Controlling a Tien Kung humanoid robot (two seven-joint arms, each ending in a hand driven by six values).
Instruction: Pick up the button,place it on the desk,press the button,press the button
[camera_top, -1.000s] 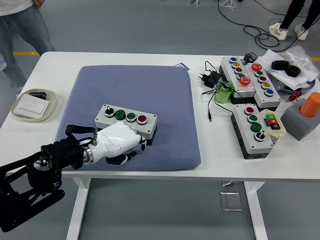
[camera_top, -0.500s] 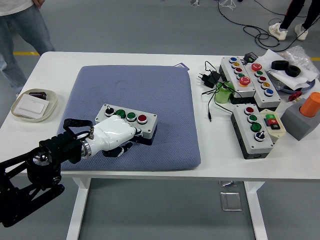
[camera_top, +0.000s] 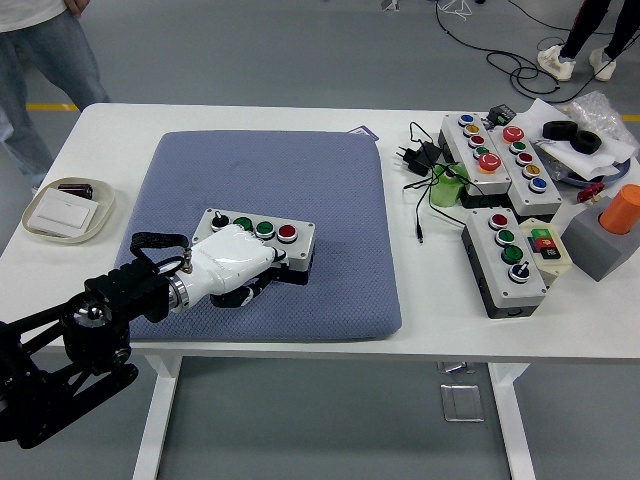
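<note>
A grey button box (camera_top: 287, 236) lies on the blue mat (camera_top: 300, 170), left of the mat's middle. Its top carries a black knob, two green buttons and a red one. My left hand (camera_top: 243, 273), white with a black arm behind it, covers the box's near-left part. The fingers (camera_top: 258, 285) curl around the box's near side and the palm rests over its front edge. The box's underside is hidden, so I cannot tell whether it is off the mat. My right hand does not show.
A shallow dish (camera_top: 30, 226) with a white switch sits at the left edge. Right of the mat are black cables (camera_top: 420, 165), a green cup (camera_top: 447, 187), more button boxes (camera_top: 505, 262) (camera_top: 490, 150) and an orange cylinder (camera_top: 622, 208) on a grey block. A person (camera_top: 40, 50) stands top left.
My left hand has moved slightly forward and up at the box's near-left part. The box has shifted very slightly.
</note>
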